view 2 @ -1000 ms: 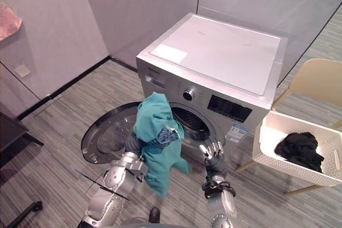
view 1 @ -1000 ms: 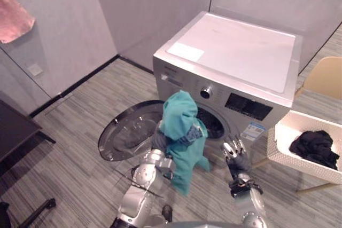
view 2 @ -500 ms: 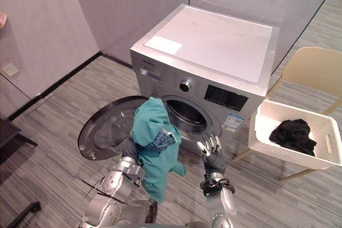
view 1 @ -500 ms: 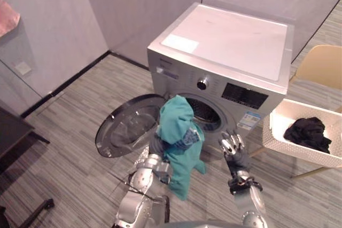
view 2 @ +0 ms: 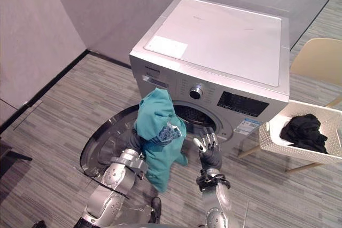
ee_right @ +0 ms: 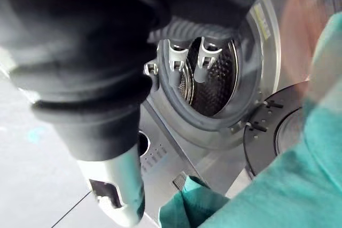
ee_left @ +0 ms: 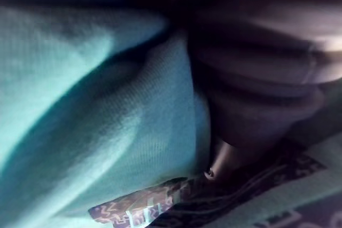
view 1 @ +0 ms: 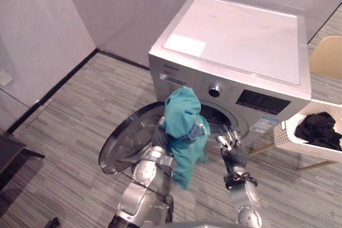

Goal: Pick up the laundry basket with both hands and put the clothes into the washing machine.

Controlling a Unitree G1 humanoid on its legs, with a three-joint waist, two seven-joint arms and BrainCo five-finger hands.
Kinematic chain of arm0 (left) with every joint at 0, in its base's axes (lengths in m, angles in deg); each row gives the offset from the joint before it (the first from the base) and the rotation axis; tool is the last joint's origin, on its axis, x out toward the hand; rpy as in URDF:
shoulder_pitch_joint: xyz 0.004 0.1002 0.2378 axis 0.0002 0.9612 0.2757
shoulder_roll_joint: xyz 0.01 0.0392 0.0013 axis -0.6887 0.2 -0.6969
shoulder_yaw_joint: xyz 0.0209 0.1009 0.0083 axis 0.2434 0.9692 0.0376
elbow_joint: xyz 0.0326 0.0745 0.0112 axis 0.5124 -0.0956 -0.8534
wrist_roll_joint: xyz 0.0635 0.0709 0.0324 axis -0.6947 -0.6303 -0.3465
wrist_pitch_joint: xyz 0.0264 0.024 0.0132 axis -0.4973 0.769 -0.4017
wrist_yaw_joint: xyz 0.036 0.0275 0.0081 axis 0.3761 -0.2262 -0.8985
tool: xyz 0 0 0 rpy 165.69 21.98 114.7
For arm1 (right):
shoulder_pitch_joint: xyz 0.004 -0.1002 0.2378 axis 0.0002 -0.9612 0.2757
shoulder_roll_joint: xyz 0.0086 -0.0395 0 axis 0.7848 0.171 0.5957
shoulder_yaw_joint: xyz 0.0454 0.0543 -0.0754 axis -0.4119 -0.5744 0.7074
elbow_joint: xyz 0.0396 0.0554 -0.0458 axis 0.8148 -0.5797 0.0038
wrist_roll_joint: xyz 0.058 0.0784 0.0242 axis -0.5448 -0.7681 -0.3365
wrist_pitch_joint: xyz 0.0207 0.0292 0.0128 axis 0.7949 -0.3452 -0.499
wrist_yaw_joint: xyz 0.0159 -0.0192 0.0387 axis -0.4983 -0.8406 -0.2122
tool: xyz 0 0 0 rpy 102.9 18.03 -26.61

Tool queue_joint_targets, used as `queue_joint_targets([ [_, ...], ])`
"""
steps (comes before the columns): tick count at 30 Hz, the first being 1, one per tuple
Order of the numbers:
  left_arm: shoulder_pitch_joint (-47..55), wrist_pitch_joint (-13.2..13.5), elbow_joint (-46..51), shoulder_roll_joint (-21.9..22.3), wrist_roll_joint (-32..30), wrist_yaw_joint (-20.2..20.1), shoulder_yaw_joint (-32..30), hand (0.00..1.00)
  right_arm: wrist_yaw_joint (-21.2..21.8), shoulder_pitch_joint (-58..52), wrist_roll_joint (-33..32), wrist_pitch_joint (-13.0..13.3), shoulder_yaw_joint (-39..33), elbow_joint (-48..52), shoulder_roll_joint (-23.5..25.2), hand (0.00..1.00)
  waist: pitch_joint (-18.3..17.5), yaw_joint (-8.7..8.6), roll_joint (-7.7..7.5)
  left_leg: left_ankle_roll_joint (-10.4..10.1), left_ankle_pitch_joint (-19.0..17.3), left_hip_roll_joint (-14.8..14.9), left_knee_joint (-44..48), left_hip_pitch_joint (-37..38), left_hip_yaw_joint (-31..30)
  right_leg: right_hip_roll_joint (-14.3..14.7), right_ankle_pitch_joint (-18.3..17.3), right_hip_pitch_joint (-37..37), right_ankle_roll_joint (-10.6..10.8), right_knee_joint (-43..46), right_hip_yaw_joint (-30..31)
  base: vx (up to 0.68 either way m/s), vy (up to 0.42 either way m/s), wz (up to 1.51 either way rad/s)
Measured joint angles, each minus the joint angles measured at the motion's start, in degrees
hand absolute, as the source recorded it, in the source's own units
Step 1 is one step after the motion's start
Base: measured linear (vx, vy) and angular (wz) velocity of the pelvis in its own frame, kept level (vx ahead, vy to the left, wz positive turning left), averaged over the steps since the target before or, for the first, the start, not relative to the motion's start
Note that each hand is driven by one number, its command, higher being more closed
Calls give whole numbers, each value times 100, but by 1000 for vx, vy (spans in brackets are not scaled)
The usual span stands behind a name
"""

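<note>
I'm seeing the teal garment (view 1: 183, 124) draping over the left hand (ee_left: 256, 78), can't tell its grip; right hand (view 2: 207, 152) hovering, fingers spread, facing the washing machine (view 1: 240, 41) drum.

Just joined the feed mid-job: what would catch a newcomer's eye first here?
The teal garment stands out most. It is draped over the left robot hand and raised in front of the open drum of the washing machine. The right robot hand hovers open beside it, holding nothing. To the machine's right, a white laundry basket holds dark clothes.
</note>
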Motion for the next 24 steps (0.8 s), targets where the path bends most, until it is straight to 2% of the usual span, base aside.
queue_joint_targets([
  [3, 0, -3, -140, -3, 5, 48, 8, 100, -58, -3, 94, 0, -4, -111, -28, 0, -85, -18, 66, 60, 100, -32, -259, 67, 21, -7, 107, -144, 10, 177, 8, 27, 63, -12],
  [6, -24, -4, -145, 4, 10, 49, 166, 100, -71, -101, 95, -1, -46, -158, -73, 0, -58, -42, 181, 88, 246, -32, -717, 415, 15, 22, 105, -819, 9, 1689, -45, 22, 52, -3],
  [7, -28, -7, -154, -4, 17, 49, 239, 100, -69, -202, 93, -3, -53, -157, -83, 0, 7, -182, 219, 175, 308, -87, -841, 735, -70, -64, 138, -1149, -44, 2789, -39, 55, 51, 35],
  [9, -49, -5, -183, -1, 20, 48, 250, 100, -68, -265, 90, -4, -11, -145, -42, 0, 26, -319, 261, 181, 294, -98, -859, 988, -159, -131, 12, -1383, -51, 3542, -120, 68, 51, 40],
  [10, -60, -4, -183, -2, 20, 50, 230, 100, -68, -264, 90, -4, 12, -117, -32, 0, 34, -321, 277, 174, 290, -82, -867, 1038, -162, -181, -34, -1426, -70, 3576, -210, 62, 37, 14],
  [12, -222, -2, -218, -5, 21, 75, 130, 100, -56, -259, 91, -26, 58, 119, -20, 0, 80, -276, 297, 65, 218, 11, -768, 1063, -164, -291, -156, -1534, -69, 2883, -377, 34, -36, -3],
  [14, -286, 6, -248, -6, 21, 147, 18, 100, -57, -258, 93, -26, 40, 240, -19, 0, 77, -202, 285, -77, 79, 103, -615, 993, -149, -259, -98, -1424, -68, 2021, -224, -11, -117, -5],
  [16, -283, 20, -304, -8, 22, 181, -55, 100, -56, -288, 93, -36, 13, 257, -16, 0, 55, -178, 117, -177, -70, 111, -491, 969, -189, -305, 5, -1227, 80, 1538, -155, 2, -226, 8],
  [18, -171, 19, -348, 6, 27, 181, -79, 100, -54, -339, 95, -48, -3, 281, -20, 0, -15, -154, -116, -392, -201, 166, -293, 910, -249, -301, -6, -763, 235, 912, -449, 50, -345, 9],
  [19, -171, 16, -406, 75, 30, 179, -72, 100, -50, -315, 94, -55, -44, 271, -60, 0, -29, -156, -71, -463, -244, 277, -207, 866, -298, -208, 12, -691, 289, 798, -544, 42, -349, 20],
  [20, -170, 7, -481, 180, 59, 172, -53, 100, -50, -336, 93, -56, -112, 300, -98, 0, -70, -170, 71, -572, -219, 473, -214, 783, -430, 9, 70, -583, 179, 614, -719, 97, -389, 27],
  [22, -175, -7, -547, 350, 102, 145, 47, 100, -55, -409, 89, -52, -394, 292, -217, 0, -144, -181, 196, -777, -69, 703, -428, 805, -658, 259, 154, -513, 40, 385, -962, 126, -290, 32],
  [24, -183, -9, -571, 479, 104, 146, 48, 100, -61, -421, 88, -47, -548, 252, -290, 0, -169, -189, 235, -956, 45, 833, -691, 903, -743, 399, 168, -494, 18, 356, -1047, 117, -224, 16],
])
